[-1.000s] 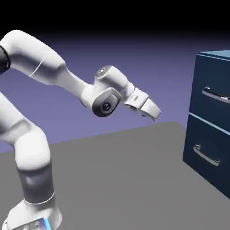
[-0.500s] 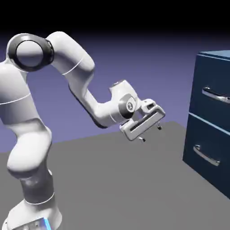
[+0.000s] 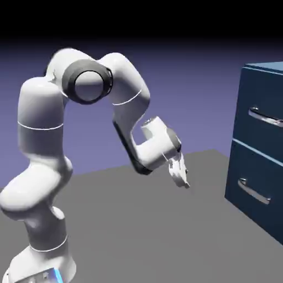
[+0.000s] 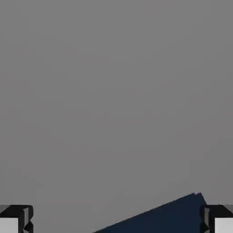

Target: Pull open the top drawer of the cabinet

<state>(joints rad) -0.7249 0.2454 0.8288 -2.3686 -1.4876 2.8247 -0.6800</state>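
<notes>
A white jointed robot arm [image 3: 83, 138] bends over a flat grey bench [image 3: 166, 232], its two-fingered white hand [image 3: 182, 179] angled down and to the right, hanging above the bench surface with nothing between its fingers. In the hand view the two grey fingertips [image 4: 16, 218] sit at opposite lower corners, spread wide apart, with bare grey bench filling almost everything between and beyond them.

At the right edge of the exterior view stands the tall, boxy dark navy-blue cabinet [image 3: 262, 149], its lighter blue top edge catching the light. Its upper navy drawer front, the top drawer [image 3: 260, 110], sits flush with the cabinet face, carrying a horizontal silver bar handle [image 3: 265, 118]. Below it the lower navy drawer front [image 3: 254, 188] is likewise flush, with its own silver bar handle [image 3: 254, 192].

The hand is well apart from the cabinet, to its left, at about the height of the seam between the two drawer fronts, and touches neither handle. A dark navy wedge [image 4: 164, 216] shows in the lower right of the hand view, just inside the right fingertip; which part of the cabinet it is cannot be told. Behind the arm, a plain blue-violet backdrop [image 3: 193, 83] fades to black at the top.
</notes>
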